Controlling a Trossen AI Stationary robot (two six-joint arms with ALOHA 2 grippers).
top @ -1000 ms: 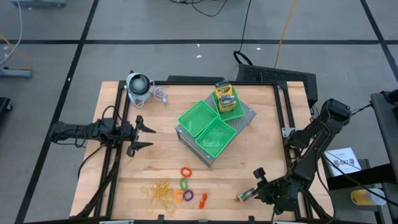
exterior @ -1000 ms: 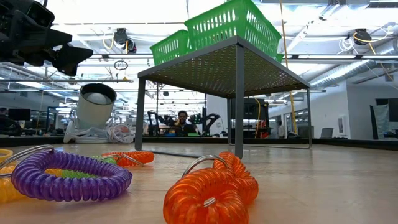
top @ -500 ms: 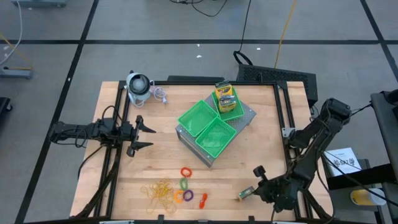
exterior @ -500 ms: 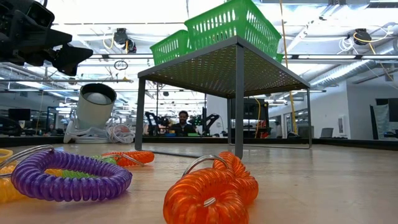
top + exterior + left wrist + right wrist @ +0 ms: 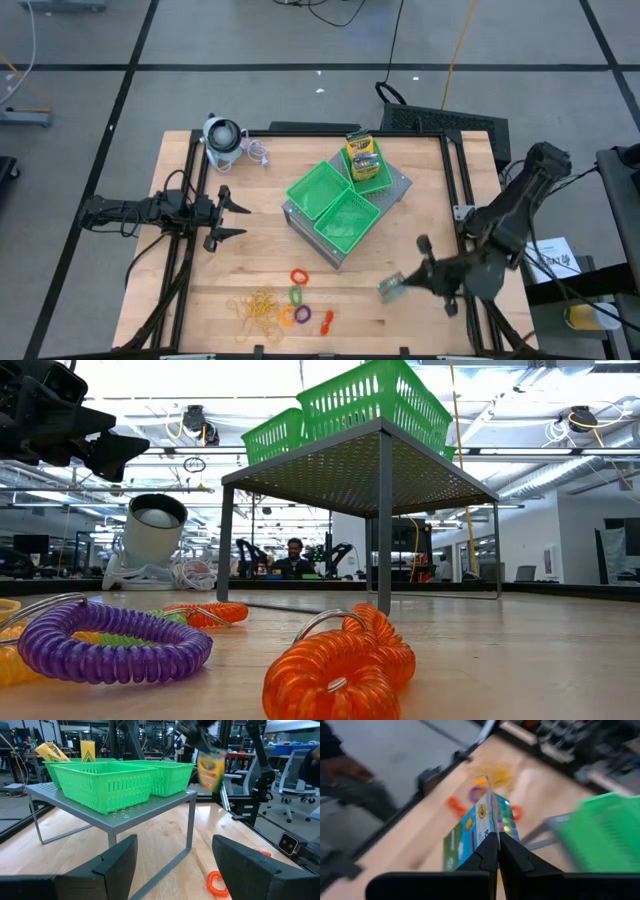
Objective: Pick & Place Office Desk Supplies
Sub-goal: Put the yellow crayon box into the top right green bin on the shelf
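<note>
My right gripper [image 5: 402,284] hangs over the table's near right part, shut on a small green-teal printed card box [image 5: 390,289]. The left wrist view shows that box [image 5: 210,768] in the air beyond the rack. A yellow-orange box [image 5: 362,156] stands in the far green tray. Tan rubber bands [image 5: 257,308] and red, green, orange and purple rings [image 5: 297,305] lie near the front edge. In the low view the purple ring [image 5: 110,645] and the orange ring [image 5: 340,668] lie close by. My left gripper [image 5: 227,212] waits open at the left. My right gripper pinches the box's narrow end [image 5: 487,837] between its two fingers [image 5: 512,857], which meet on either side of a box edge. The fingers slant down from the table's right side. The box [image 5: 210,768] hangs below them, tilted and clear of the table.
Three green trays [image 5: 345,218] sit on a grey perforated rack [image 5: 398,188] in the table's middle. A grey-white round gadget [image 5: 223,137] stands at the far left corner. Bare wood lies between the rack and the rings.
My right gripper has risen and gone toward the far edge and the rack, rolling as it went. The card box, which lay on the table near the front edge, is now lifted clear and tilted.
</note>
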